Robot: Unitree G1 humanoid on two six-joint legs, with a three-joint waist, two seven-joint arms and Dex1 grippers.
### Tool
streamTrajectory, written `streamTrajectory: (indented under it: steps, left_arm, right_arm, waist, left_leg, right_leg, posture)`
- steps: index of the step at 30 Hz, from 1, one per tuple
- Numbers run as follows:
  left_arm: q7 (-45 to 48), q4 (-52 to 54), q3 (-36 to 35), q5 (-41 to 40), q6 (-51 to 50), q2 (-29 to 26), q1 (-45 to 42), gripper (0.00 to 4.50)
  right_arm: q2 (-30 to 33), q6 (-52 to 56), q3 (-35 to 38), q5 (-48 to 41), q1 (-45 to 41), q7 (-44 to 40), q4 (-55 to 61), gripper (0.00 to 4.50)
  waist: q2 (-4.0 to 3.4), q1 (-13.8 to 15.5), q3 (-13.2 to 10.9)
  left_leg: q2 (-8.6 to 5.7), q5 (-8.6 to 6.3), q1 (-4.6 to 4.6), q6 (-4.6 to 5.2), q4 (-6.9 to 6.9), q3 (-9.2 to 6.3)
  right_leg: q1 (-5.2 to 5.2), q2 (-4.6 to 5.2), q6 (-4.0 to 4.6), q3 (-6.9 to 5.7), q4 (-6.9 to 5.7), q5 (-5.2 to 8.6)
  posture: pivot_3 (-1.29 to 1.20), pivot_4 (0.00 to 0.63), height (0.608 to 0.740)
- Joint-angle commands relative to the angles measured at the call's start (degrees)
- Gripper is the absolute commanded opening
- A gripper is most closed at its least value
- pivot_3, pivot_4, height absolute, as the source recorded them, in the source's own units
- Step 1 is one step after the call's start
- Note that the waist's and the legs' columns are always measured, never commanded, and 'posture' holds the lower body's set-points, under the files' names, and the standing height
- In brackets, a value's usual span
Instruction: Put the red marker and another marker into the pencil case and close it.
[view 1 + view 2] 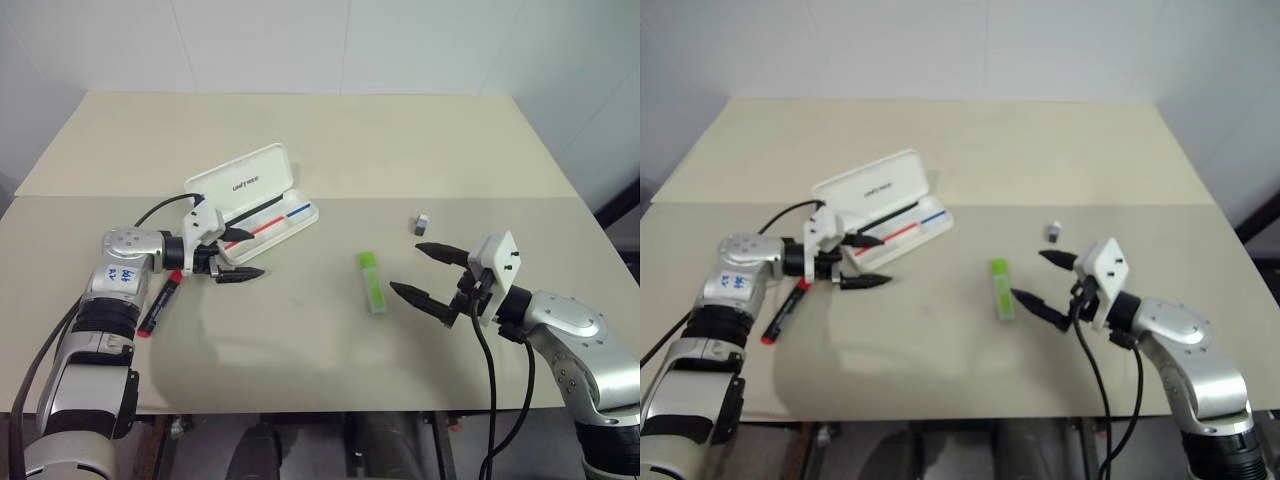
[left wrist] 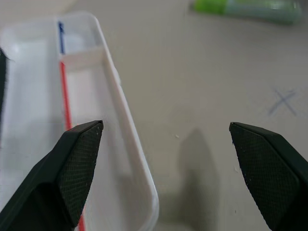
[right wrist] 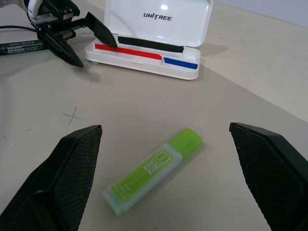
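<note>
A pale beige bench [image 1: 330, 150] fills the scene, seen from above and in front. A white pencil case [image 1: 262, 205] lies open a little left of the bench's middle, its lid [image 1: 240, 182] tipped back toward 11 o'clock and printed with a small dark logo. The tray shows a red stripe and a blue stripe end to end, with a long dark strip behind them that may be a pen or a printed band; the view is too coarse to tell.

The left gripper [image 1: 233, 254] hovers at the case's 7 o'clock corner, pointing toward 3 o'clock. Its jaws are spread wide apart with nothing between them, one black finger over the tray's near edge and the other over bare bench.

The red marker [image 1: 160, 303] lies on the bench at about 8 o'clock from the case, just beneath the left wrist, running from 1 o'clock to 7 o'clock with a red end at each tip.

The green highlighter [image 1: 372, 282] lies flat near the bench's middle, at 4 o'clock from the case and well apart from it, its long axis running roughly 12 to 6.

The right gripper [image 1: 425, 272] sits just beside the highlighter at its 3 o'clock, pointing toward it. Its jaws are also wide apart and empty, not touching the highlighter.

A tiny grey-white block [image 1: 421, 223] rests at 1 o'clock from the highlighter.
</note>
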State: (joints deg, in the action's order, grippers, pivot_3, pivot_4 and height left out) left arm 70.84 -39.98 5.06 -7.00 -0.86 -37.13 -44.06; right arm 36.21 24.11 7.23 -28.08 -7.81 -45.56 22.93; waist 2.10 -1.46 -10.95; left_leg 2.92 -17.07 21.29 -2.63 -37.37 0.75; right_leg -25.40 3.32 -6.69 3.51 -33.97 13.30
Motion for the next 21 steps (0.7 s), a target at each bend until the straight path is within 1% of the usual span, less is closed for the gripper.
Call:
streamTrajectory:
  steps: [1, 3, 5, 8, 9, 13, 16, 21]
  left_arm:
    - [-1.4, -1.5, 1.9, 3.6, -2.1, -0.7, -2.0, 4.48]
    - [-1.3, -2.8, 2.8, 4.7, -3.5, -0.6, -2.6, 4.09]
    - [-1.2, -3.6, 3.0, 5.0, -4.0, -0.4, -2.9, 3.56]
    - [-2.4, -4.0, 3.1, 5.6, -5.3, -0.1, -3.3, 2.54]
    - [-2.5, -4.0, 3.2, 5.6, -5.8, 0.0, -3.3, 2.28]
    - [-4.1, -4.2, 2.8, 5.7, -6.3, 0.2, -4.0, 0.89]
    - [-5.0, -4.3, 2.4, 5.7, -5.6, 0.1, -4.6, 0.02]
    - [-6.8, -2.0, 1.1, 5.5, -2.7, -0.1, -4.5, 0.02]
  right_arm:
    - [0.1, -1.1, 0.8, -0.1, 0.0, 0.5, 1.9, 4.50]
    - [1.0, -1.1, 1.3, -0.2, 1.2, -0.3, 1.9, 4.50]
    - [2.0, -1.7, 1.7, -0.1, 2.4, -1.6, 1.8, 4.50]
    - [2.5, -1.9, 2.5, -0.5, 2.1, -1.4, 1.4, 4.50]
    - [2.5, -1.9, 2.7, -0.6, 1.9, -1.3, 1.2, 4.50]
    - [2.6, -1.9, 2.6, -0.5, 1.2, -1.4, 0.8, 4.50]
    - [2.6, -1.8, 2.5, -0.4, 0.5, -1.3, 0.5, 4.50]
    - [2.8, -1.6, 2.6, -0.4, 0.1, -1.4, 0.3, 4.50]
  waist:
    - [0.00, -0.1, 0.0]
    - [0.01, -0.1, 0.0]
    - [0.01, -0.1, 0.0]
    - [0.02, -0.3, 0.0]
    - [0.02, -0.3, 0.0]
    - [0.02, -0.1, 0.0]
    - [0.01, 0.0, 0.0]
    - [0.02, 0.1, 0.0]
  left_leg:
    - [0.00, 0.00, 0.00, 0.00, -0.01, 0.00]
    - [0.00, 0.00, -0.05, 0.00, -0.01, 0.00]
    - [0.00, 0.01, -0.08, 0.02, -0.02, -0.03]
    - [0.00, 0.01, -0.13, 0.02, -0.03, -0.01]
    - [0.00, 0.01, -0.15, 0.02, -0.04, 0.00]
    - [0.00, 0.02, -0.17, 0.03, -0.05, -0.03]
    - [-0.01, 0.02, -0.18, 0.03, -0.05, -0.05]
    - [-0.03, 0.04, -0.14, 0.06, -0.25, -0.13]
  right_leg:
    - [0.00, 0.00, 0.00, 0.00, 0.00, 0.00]
    - [0.04, 0.00, 0.00, 0.00, -0.01, 0.00]
    - [0.09, -0.01, 0.00, 0.00, -0.02, 0.00]
    - [0.14, -0.01, 0.00, 0.02, -0.01, 0.00]
    - [0.15, -0.01, -0.01, 0.04, -0.01, 0.00]
    - [0.18, -0.02, -0.01, 0.03, -0.02, -0.01]
    - [0.23, -0.01, -0.02, 0.03, 0.00, -0.01]
    - [0.33, -0.01, -0.06, 0.02, 0.02, -0.04]
  posture:
    - [0.00, 0.150, 0.740]
    - [0.00, 0.150, 0.740]
    - [0.00, 0.150, 0.740]
    - [0.00, 0.150, 0.740]
    - [0.00, 0.150, 0.740]
    - [0.00, 0.150, 0.740]
    - [0.00, 0.150, 0.740]
    - [0.00, 0.150, 0.740]
